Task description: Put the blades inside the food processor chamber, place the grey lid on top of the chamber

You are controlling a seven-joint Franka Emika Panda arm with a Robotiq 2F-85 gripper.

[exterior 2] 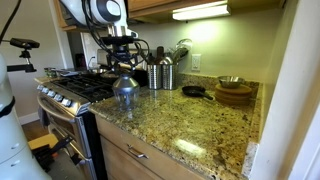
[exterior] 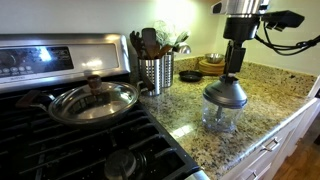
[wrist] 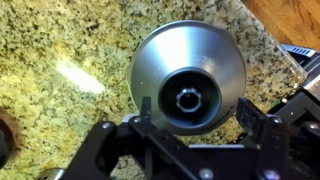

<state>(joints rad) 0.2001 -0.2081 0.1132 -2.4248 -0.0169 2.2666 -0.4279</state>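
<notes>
The grey lid [exterior: 225,93] sits atop the food processor chamber [exterior: 220,121].

In wrist view food processor chamber [exterior: 220,118] hidden beneath grey lid [wrist: 187,75], contents indiscernible

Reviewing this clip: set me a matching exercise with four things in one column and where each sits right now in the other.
Things:
1. grey lid
2. glass pan lid
3. steel utensil holder
4. gripper

Places:
A. on the stove
B. directly above the grey lid, jaws open
C. on top of the food processor chamber
D. on the granite counter, next to the stove

Pairs: 1-C, 2-A, 3-D, 4-B
</notes>
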